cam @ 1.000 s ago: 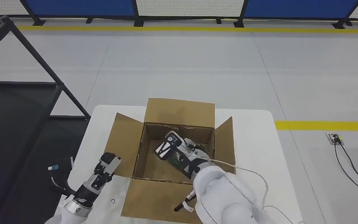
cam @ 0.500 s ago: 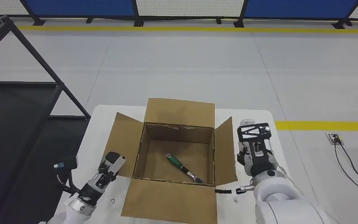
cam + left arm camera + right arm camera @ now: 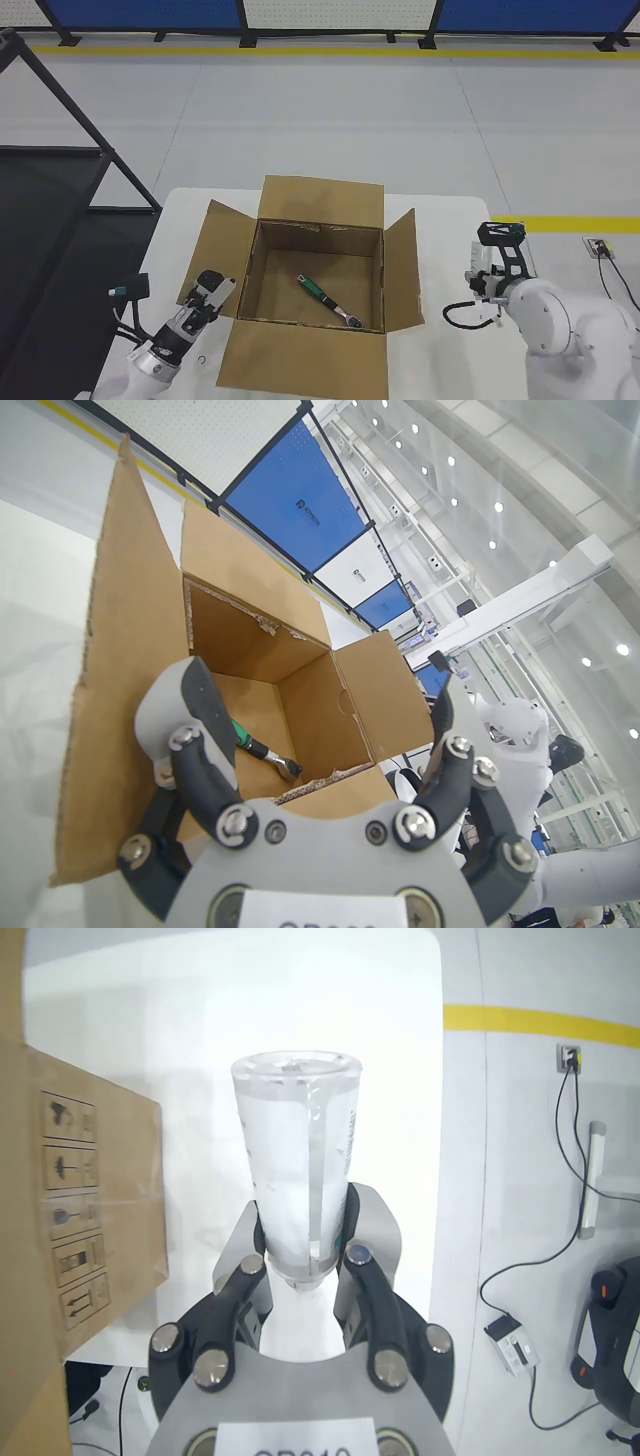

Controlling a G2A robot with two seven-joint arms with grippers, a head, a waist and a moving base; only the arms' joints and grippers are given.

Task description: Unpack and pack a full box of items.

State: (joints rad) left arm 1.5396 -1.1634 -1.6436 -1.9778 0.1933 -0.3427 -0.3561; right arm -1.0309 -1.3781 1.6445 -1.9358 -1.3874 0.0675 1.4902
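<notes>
Clear bottle [image 3: 297, 1153] pinched neck-end by right gripper [image 3: 305, 1228], mid-frame over bench [image 3: 390, 1053]. Lower base flat, then release. Left gripper [image 3: 320, 685] spread.

Box [image 3: 320, 238] open above, flaps [image 3: 222, 255] splayed, ratchet [image 3: 325, 298] inside

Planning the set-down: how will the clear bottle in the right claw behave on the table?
The clear bottle has a round, smooth wall, so it likely rolls if laid flat and may be slick. The right claw grips its narrow shoulder, so it could pivot. Tall and slim, it probably tips if stood on the table.
</notes>
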